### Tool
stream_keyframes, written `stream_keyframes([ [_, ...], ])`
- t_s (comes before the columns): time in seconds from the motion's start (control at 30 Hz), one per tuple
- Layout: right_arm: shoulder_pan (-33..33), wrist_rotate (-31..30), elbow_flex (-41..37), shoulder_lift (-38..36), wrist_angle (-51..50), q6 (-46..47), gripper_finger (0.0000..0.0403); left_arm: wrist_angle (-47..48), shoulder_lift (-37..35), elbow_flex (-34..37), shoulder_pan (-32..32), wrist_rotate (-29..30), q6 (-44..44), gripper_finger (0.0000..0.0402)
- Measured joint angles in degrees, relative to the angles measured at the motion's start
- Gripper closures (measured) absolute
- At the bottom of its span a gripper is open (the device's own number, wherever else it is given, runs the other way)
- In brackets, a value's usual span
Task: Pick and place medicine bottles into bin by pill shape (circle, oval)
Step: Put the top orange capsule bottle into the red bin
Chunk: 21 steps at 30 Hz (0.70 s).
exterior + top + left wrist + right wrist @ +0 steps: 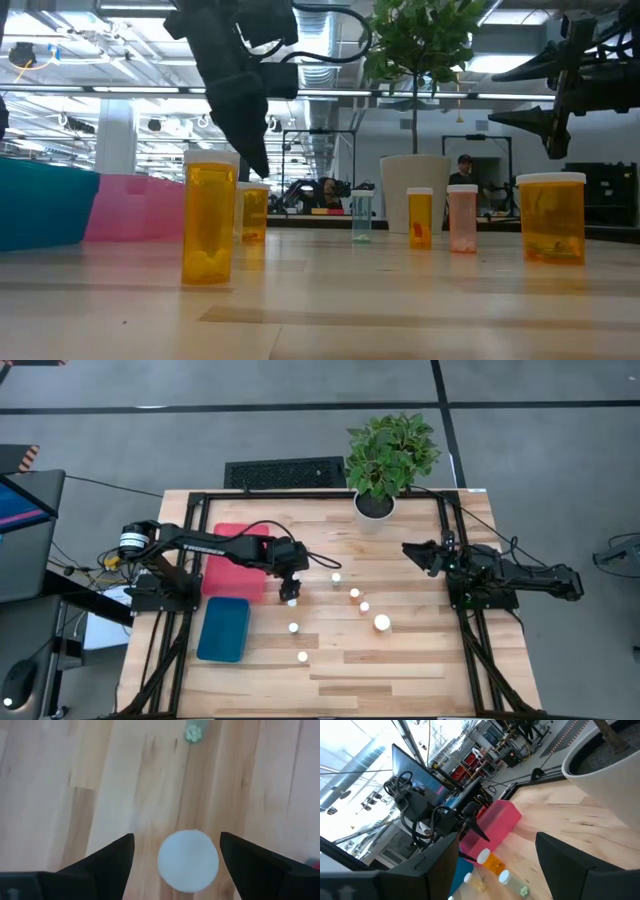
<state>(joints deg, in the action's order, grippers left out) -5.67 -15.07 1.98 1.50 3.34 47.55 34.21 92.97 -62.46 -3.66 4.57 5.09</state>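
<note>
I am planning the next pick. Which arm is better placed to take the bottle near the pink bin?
Probably the left. Its end effector hangs open directly over that bottle, whose white cap sits between the fingers. The right end effector waits open at the table's far right side.

A white cap [188, 861] is seen between the dark fingers of the left gripper [291, 593]. Amber bodies under white caps are shown by the bottles [210, 216] near that gripper. Beside it, a pink bin [236, 556] and a blue bin [222, 628] are set on the pale, striped wood table [400, 670]. Near the black right gripper [413, 552], green leaves [392, 452] are borne over a white pot [374, 510].
</note>
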Motion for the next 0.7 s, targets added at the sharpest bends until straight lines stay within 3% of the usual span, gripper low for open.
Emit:
stream_keyframes([
  [0.3,0.0,0.02,0.0,0.0,0.01,0.02,0.0127,1.49,-0.02,0.0,0.0,0.53,-0.49,0.0046],
  [0.7,0.0,0.04,0.0,0.0,-0.01,0.0,0.0127,1.98,-0.02,0.76,0.02,0.1,-3.07,0.0065],
])
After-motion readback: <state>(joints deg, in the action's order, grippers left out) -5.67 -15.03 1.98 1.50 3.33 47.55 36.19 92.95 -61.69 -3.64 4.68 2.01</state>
